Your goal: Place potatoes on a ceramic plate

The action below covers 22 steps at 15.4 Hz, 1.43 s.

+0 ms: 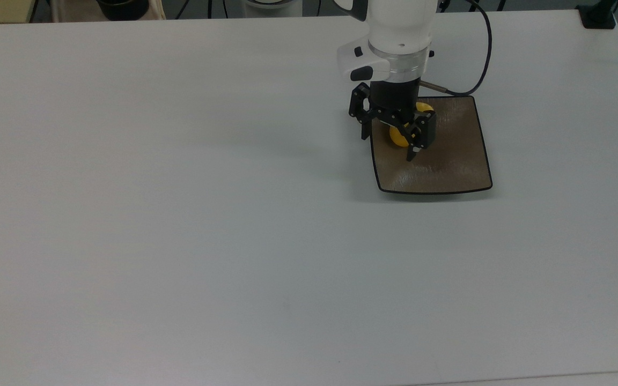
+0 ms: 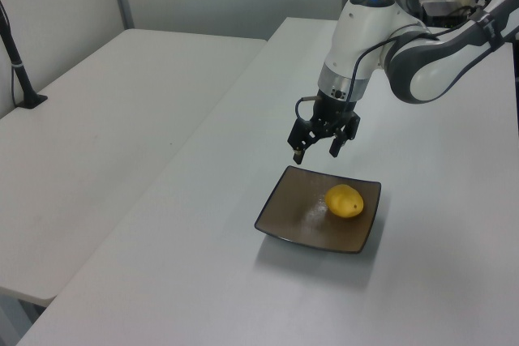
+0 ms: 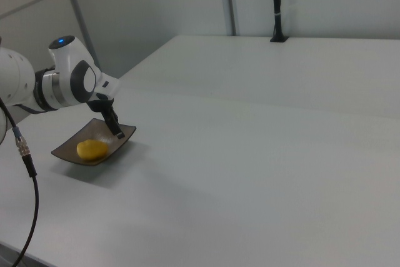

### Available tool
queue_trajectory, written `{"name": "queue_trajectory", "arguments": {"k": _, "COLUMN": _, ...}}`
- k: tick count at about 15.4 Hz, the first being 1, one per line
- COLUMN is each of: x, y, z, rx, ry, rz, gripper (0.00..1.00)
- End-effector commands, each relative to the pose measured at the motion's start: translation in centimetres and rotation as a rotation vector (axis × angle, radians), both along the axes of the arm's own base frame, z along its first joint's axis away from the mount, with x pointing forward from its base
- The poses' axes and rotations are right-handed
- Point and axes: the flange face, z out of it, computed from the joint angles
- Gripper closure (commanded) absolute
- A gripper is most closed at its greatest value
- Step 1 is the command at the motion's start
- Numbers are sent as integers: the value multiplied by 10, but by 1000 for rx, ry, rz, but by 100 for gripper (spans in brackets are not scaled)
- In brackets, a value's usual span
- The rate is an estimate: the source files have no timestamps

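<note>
The yellow potato point(image 2: 345, 201) lies loose on the square brown ceramic plate point(image 2: 289, 218), toward the left view's right side of it. In the top view the potato point(image 1: 398, 136) peeks out from under the gripper point(image 1: 387, 147), partly hidden by the fingers. My gripper point(image 2: 315, 155) hangs open and holds nothing, a little above the plate's far edge in the left view. The right view has the potato point(image 3: 92, 149) resting in the plate point(image 3: 122, 139), with a black finger point(image 3: 115, 128) above the plate's rim.
The white table point(image 1: 180, 214) stretches wide on the top view's left and bottom. A black cable point(image 1: 488, 48) loops from the wrist past the plate's far corner. A black post point(image 2: 16, 54) stands on the neighbouring table in the left view.
</note>
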Motion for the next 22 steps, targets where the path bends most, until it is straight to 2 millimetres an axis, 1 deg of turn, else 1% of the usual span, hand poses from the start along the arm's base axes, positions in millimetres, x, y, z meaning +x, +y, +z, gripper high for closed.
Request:
{"name": "queue_trajectory", "arguments": {"k": 1, "x": -7, "y": -24, "z": 13, "rx": -116, "ry": 58, "rz": 101, "gripper": 0}}
{"name": "queue_trajectory", "arguments": {"k": 2, "x": -11, "y": -27, "z": 10, "rx": -161, "ry": 96, "rz": 190, "gripper": 0}}
{"name": "queue_trajectory", "arguments": {"k": 4, "x": -18, "y": -42, "z": 16, "rx": -237, "ry": 170, "rz": 340, "gripper": 0}}
{"name": "queue_trajectory", "arguments": {"k": 5, "x": -19, "y": -51, "z": 16, "rx": -258, "ry": 203, "rz": 382, "gripper": 0}}
{"name": "queue_trajectory", "arguments": {"k": 6, "x": -22, "y": -54, "z": 17, "rx": -272, "ry": 226, "rz": 414, "gripper": 0}}
{"name": "queue_trajectory", "arguments": {"k": 8, "x": -25, "y": -68, "z": 14, "rx": -303, "ry": 294, "rz": 477, "gripper": 0}}
{"name": "queue_trajectory", "arguments": {"k": 10, "x": -34, "y": -79, "z": 20, "rx": -331, "ry": 355, "rz": 590, "gripper": 0}}
{"name": "queue_trajectory", "arguments": {"k": 11, "x": -40, "y": -84, "z": 27, "rx": -342, "ry": 373, "rz": 654, "gripper": 0}}
{"name": "queue_trajectory", "arguments": {"k": 12, "x": -44, "y": -98, "z": 36, "rx": -349, "ry": 384, "rz": 695, "gripper": 0}}
{"name": "queue_trajectory", "arguments": {"k": 13, "x": -47, "y": -108, "z": 49, "rx": -331, "ry": 376, "rz": 720, "gripper": 0}}
{"name": "queue_trajectory", "arguments": {"k": 14, "x": -48, "y": -119, "z": 61, "rx": -294, "ry": 371, "rz": 728, "gripper": 0}}
{"name": "queue_trajectory", "arguments": {"k": 15, "x": -48, "y": -136, "z": 73, "rx": -258, "ry": 365, "rz": 718, "gripper": 0}}
{"name": "queue_trajectory", "arguments": {"k": 16, "x": -47, "y": -149, "z": 84, "rx": -243, "ry": 348, "rz": 716, "gripper": 0}}
{"name": "queue_trajectory", "arguments": {"k": 18, "x": -43, "y": -171, "z": 96, "rx": -236, "ry": 323, "rz": 685, "gripper": 0}}
{"name": "queue_trajectory", "arguments": {"k": 20, "x": -35, "y": -194, "z": 111, "rx": -175, "ry": 274, "rz": 621, "gripper": 0}}
{"name": "queue_trajectory", "arguments": {"k": 21, "x": -30, "y": -203, "z": 117, "rx": -134, "ry": 239, "rz": 599, "gripper": 0}}
{"name": "queue_trajectory", "arguments": {"k": 22, "x": -25, "y": -207, "z": 120, "rx": -108, "ry": 194, "rz": 586, "gripper": 0}}
